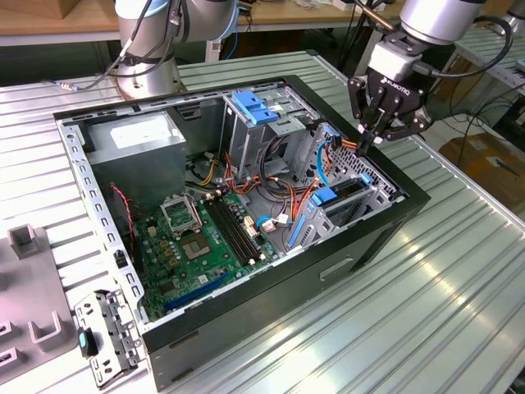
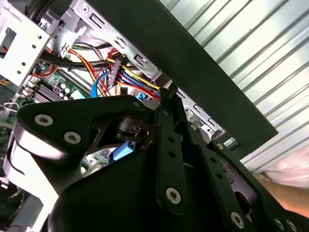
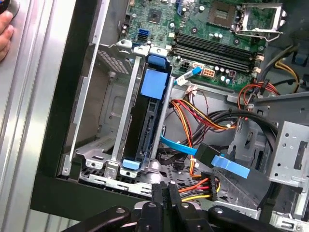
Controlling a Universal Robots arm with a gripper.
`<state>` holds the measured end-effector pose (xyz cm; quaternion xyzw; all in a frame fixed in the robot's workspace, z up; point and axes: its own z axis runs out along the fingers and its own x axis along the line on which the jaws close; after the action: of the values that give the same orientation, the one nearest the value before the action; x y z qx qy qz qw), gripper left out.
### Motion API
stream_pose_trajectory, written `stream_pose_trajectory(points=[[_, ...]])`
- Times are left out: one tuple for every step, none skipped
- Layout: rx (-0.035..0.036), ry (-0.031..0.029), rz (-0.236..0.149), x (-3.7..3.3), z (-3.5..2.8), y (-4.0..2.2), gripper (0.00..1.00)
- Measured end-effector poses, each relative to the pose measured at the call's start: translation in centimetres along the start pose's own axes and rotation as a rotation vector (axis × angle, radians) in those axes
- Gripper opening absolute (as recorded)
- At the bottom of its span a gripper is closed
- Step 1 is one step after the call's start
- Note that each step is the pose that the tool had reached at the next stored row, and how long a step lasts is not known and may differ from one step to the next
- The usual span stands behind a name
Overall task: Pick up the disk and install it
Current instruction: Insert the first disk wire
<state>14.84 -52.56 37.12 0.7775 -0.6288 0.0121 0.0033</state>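
Blue-framed dark disk (image 3: 150, 116), green motherboard (image 1: 201, 238), black case (image 1: 385, 230), ribbed silver table (image 1: 426, 312), black claw (image 1: 379, 131)

Computer case (image 1: 271, 304) on ribbed table (image 1: 426, 304)

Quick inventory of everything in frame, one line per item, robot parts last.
computer case: 1, black, open, on the ribbed metal table
disk: 1, dark in blue carrier, standing in the drive bay at the case's edge
motherboard: 1, green, case floor
power supply: 1, grey, corner at exterior view's left
drive cage: 1, grey with blue latch, case middle
power cable bundle: 1, red, orange, yellow, black, at the gripper tips
data cable: 1, light blue, beside the disk
grey fixtures: several, table at exterior view's left
person's hand: 1, on the table edge
gripper: 1, black, above the case's cabling
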Motion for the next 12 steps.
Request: stream_pose_trajectory(points=[[-0.0002,0.0001,0.008,0.00,0.00,0.00,0.16],[-0.0002,0.0002,0.008,0.00,0.00,0.00,0.16],[-0.0002,0.0002,0.008,0.00,0.00,0.00,0.16],[-0.0002,0.0001,0.009,0.00,0.00,0.00,0.16],[-0.0002,0.0001,0.009,0.00,0.00,0.00,0.16],[-0.0002,0.0001,0.009,0.00,0.00,0.00,0.16],[-0.0005,0.0002,0.017,0.00,0.00,0.00,0.16],[-0.0008,0.0003,0.032,0.00,0.00,0.00,0.16],[-0.0011,0.0005,0.045,0.00,0.01,0.00,0.16],[-0.0018,0.0008,0.078,0.00,0.01,0.00,0.16],[-0.0023,0.0010,0.096,0.00,0.02,0.00,0.16],[-0.0026,0.0013,0.113,0.00,0.02,0.00,0.16]])
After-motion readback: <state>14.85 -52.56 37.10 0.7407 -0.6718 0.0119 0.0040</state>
